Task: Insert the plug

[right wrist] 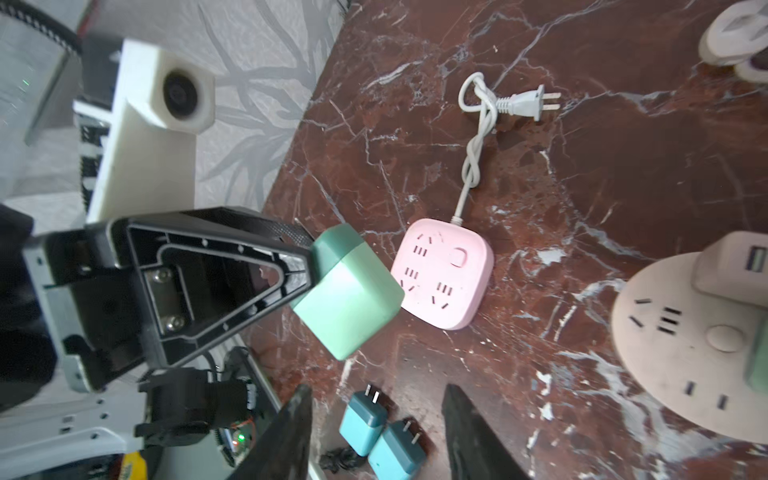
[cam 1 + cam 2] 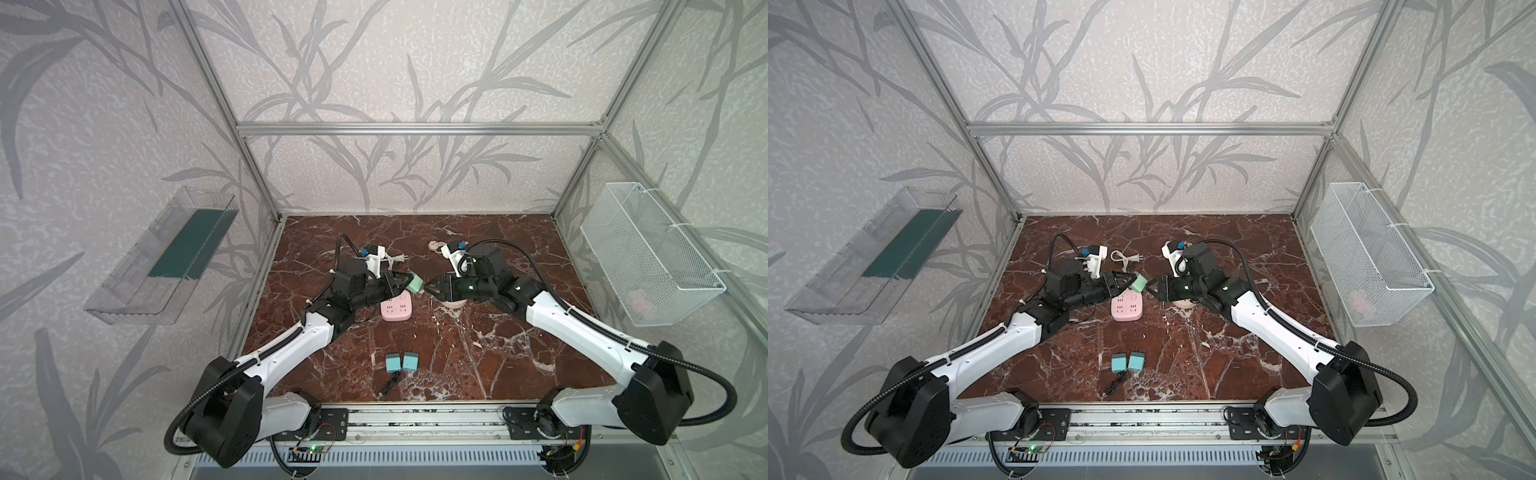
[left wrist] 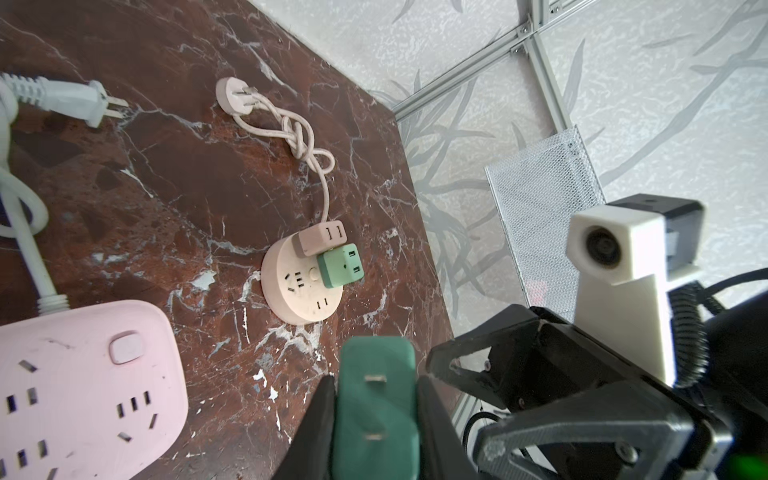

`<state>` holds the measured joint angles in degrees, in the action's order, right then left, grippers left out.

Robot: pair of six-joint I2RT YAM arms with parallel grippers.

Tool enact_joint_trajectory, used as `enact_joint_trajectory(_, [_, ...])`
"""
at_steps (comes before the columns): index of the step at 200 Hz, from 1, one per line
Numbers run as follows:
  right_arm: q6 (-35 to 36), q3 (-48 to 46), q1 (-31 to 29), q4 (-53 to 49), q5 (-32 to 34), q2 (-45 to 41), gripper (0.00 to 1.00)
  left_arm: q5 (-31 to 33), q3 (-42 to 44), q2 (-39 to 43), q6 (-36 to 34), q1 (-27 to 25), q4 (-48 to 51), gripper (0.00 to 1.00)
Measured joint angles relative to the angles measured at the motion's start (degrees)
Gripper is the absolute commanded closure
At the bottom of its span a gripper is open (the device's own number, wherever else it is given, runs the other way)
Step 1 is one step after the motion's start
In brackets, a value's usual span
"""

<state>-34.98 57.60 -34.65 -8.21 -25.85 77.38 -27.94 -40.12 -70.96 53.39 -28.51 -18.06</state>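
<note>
Left gripper clamps green plug near pink power strip, right gripper parted, empty; tilted 2 prongs may miss slots

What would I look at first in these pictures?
Your eye lands on the mint-green cube-shaped plug pinched in the black left tool, held up near the pink square plastic power strip in the middle of the dark red marble table. The black right tool points at it, open and empty. Two small teal plug blocks lie side by side near the front edge.
</note>
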Motion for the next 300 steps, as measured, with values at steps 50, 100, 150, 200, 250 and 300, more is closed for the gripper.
enact_joint_trajectory(50, [-18.9, -7.4, 5.9, 23.6, -8.3, 1.6, 0.49, 2.7, 5.9, -0.5, 9.6, 0.2, -12.9, 1.0])
enact_joint_trajectory(100, [-26.4, -8.7, 6.0, 34.4, -11.7, 4.3, 0.51, 3.7, 8.3, -2.8, 16.4, 0.2, -22.7, 1.0])
enact_joint_trajectory(150, [-29.5, -10.2, 6.0, 38.8, -12.2, 6.1, 0.57, 5.2, 9.7, -2.8, 20.0, 0.3, -28.0, 1.0])
enact_joint_trajectory(200, [-34.0, -11.1, 6.0, 46.8, -13.8, 10.6, 0.61, 5.8, 10.6, -3.6, 22.5, 0.5, -31.4, 1.0])
enact_joint_trajectory(250, [-37.0, -11.2, 5.9, 52.2, -15.5, 12.9, 0.61, 5.8, 10.6, -5.7, 24.4, 0.5, -34.2, 1.0])
enact_joint_trajectory(300, [-38.5, -11.1, 5.4, 55.0, -16.8, 14.4, 0.61, 5.8, 10.6, -6.4, 25.3, 0.5, -36.1, 1.0])
